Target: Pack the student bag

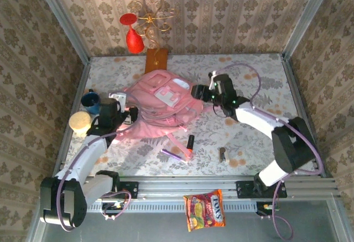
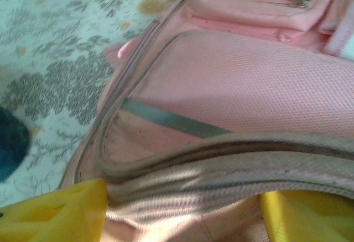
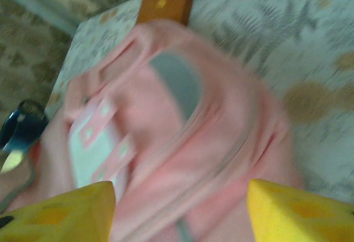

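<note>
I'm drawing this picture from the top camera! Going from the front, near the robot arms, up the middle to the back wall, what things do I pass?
snack packet → orange marker → student bag → wooden block

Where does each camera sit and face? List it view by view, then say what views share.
Top external: above and behind the arm bases, looking down on the floral table; both arms show, left gripper and right gripper at the large soft pink fabric backpack.
Left wrist: close over the backpack's grey-trimmed edge; own yellow fingers at bottom.
Right wrist: blurred, faces the backpack's white patch; own yellow fingers at bottom.
Shared: the backpack, in all three.
</note>
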Robot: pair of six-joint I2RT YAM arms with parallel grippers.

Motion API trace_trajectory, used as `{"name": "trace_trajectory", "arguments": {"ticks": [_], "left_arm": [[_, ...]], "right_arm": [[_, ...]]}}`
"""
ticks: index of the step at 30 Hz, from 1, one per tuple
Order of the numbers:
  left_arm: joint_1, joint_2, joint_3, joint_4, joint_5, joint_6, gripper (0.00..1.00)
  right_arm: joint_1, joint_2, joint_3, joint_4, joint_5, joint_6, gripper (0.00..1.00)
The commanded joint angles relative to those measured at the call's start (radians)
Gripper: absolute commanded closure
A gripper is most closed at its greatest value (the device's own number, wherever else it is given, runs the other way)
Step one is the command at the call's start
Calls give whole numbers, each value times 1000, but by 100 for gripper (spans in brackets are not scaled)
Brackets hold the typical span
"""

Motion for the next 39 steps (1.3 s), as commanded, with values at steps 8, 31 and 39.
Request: {"name": "trace_trajectory", "arguments": {"ticks": [8, 31, 39], "left_arm": [[26, 66, 26, 3, -17, -191, 30], [-51, 258, 161, 179, 157, -362, 35], [-66, 486, 411, 88, -167, -323, 27]], "right_arm": [[-3, 470, 442, -127, -193, 72, 26], [-70, -192, -1, 119, -28, -70, 100], [-114, -126, -108, 217, 110, -92, 100]]}}
